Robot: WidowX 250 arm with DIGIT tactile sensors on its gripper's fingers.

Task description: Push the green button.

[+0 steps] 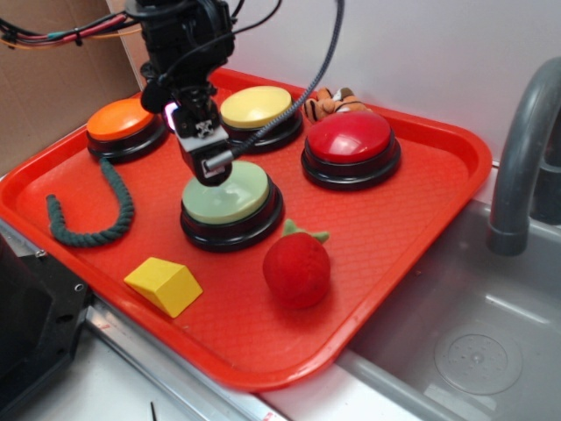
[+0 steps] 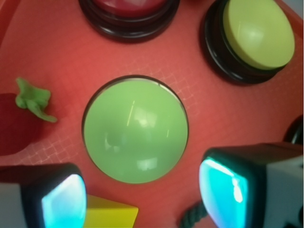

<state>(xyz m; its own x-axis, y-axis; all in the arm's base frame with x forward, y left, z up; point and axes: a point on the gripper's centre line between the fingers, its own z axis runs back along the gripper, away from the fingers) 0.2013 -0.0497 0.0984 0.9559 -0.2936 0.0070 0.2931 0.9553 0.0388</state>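
**Gripper poised over the green dome, nothing held**

The green button [image 2: 136, 130], a large round push button with a pale sage-green domed plastic top on a glossy black base, sits directly under the gripper [image 1: 213, 168] on the red plastic tray [image 1: 412, 237]. In the wrist view its dome fills the space ahead of and between the two fingers [image 2: 223, 183], whose pads glow cyan at the lower corners. The fingers stand well apart and hold nothing. In the exterior view the fingertips hang at the far edge of the dome; they do not touch it.

The dome looks hard, smooth and shiny, so it is likely slippery under a tip that lands off-centre. The wide black base should keep it steady on the textured tray. This is a thing to press, not to grasp: the sensible contact is straight down on the crown of the dome, where a push is least likely to slide off or tip it.

Around the hand: a red-topped button [image 1: 350, 139] and a yellow-topped button [image 1: 256, 109] lie just beyond the green one, and an orange-topped button [image 1: 121, 119] sits off to one side. A soft red toy strawberry with a green leaf [image 1: 297, 266] and a yellow wedge block [image 1: 164, 285] lie nearer the camera. A dark green rope piece [image 1: 96, 216] curls to the side, and a small striped plush toy [image 1: 331, 103] is behind the buttons.
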